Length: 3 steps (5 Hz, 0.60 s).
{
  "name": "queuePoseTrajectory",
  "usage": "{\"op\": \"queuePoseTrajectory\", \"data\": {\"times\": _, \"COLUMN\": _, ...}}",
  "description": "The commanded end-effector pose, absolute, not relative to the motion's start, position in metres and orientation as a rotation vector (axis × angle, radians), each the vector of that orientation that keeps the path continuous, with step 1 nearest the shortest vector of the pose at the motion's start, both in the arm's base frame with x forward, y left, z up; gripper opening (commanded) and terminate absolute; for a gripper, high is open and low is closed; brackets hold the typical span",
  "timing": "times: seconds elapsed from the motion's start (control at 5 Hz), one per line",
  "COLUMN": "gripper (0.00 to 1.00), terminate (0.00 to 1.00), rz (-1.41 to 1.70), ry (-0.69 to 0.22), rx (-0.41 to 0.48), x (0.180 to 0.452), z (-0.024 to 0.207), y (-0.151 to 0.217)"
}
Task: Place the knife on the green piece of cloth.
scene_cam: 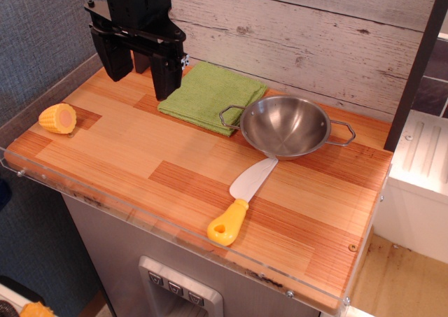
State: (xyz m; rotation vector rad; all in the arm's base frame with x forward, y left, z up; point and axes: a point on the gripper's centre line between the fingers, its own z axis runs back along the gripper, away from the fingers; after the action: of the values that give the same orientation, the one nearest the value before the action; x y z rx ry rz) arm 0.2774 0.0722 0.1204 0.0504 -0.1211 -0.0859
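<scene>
1. Nearest the camera lies the toy knife with a chunky yellow plastic handle and broad pale grey-white blade [242, 201], flat on the wooden countertop [140, 156]. Taking the round stainless steel bowl with two wire handles [285, 126] as landmark, the knife sits just in front of it, blade tip at or slightly under the bowl's near rim, holed handle end pointing toward the counter's front edge.
2. Behind and to the left of the bowl, touching or slightly under its left wire handle, is the folded light-green textured piece of cloth [210, 93], with nothing on it.
3. The black two-fingered gripper [138, 65] hangs beyond the cloth's left corner, well apart from the bowl and the knife. Its fingers are spread, with nothing between them.
4. Far left of the bowl rests a stubby yellow corn cob piece [58, 118].
5. The knife looks light, rigid and probably smooth, so it may skid. The thick handle seems the best hold, gripped across its width; the thin flat blade offers little purchase.
6. Hard to tell: whether the blade tip touches the bowl. The arm above the gripper is cut off by the frame's top.
</scene>
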Motion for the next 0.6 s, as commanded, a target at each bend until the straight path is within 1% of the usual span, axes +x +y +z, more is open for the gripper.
{"op": "queuePoseTrajectory", "data": {"times": 0.0, "gripper": 1.00, "terminate": 0.00, "rz": -0.086, "ry": -0.121, "rx": 0.050, "x": 0.277, "z": 0.120, "y": 0.072}}
{"op": "queuePoseTrajectory", "data": {"times": 0.2, "gripper": 1.00, "terminate": 0.00, "rz": -0.113, "ry": -0.199, "rx": 0.019, "x": 0.289, "z": 0.110, "y": 0.039}}
{"op": "queuePoseTrajectory", "data": {"times": 0.4, "gripper": 1.00, "terminate": 0.00, "rz": -0.202, "ry": -0.222, "rx": 0.019, "x": 0.287, "z": 0.097, "y": -0.001}}
